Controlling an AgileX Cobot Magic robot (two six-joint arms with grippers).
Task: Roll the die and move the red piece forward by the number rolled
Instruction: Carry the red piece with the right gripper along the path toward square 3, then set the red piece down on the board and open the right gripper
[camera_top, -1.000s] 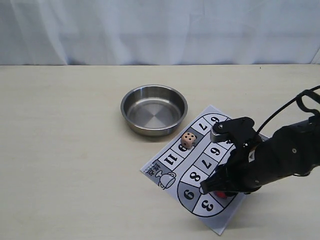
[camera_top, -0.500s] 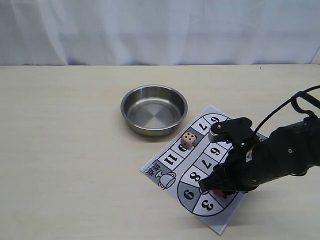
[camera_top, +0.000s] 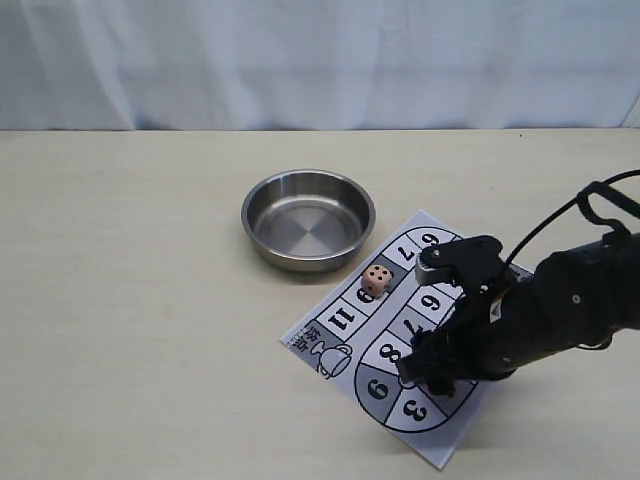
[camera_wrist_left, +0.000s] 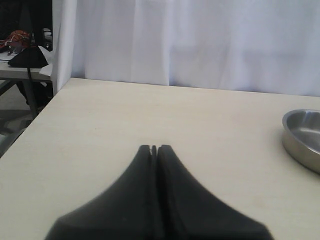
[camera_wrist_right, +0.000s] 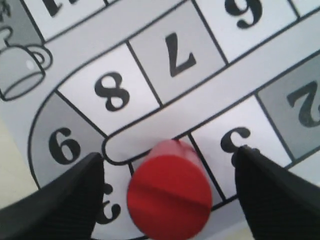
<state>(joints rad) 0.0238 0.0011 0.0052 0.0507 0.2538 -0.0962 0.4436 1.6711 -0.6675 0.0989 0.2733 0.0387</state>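
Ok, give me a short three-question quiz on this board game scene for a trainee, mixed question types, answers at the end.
1. True or false: the die lies inside the steel bowl.
2. How does the right gripper stand to the red piece? A, shut on it; B, open, a finger on either side, not touching; C, far from it.
3. Fill in: the left gripper is ___ (open or shut).
Key: 1 false, the die sits on the board, outside the steel bowl; 2 B; 3 shut.
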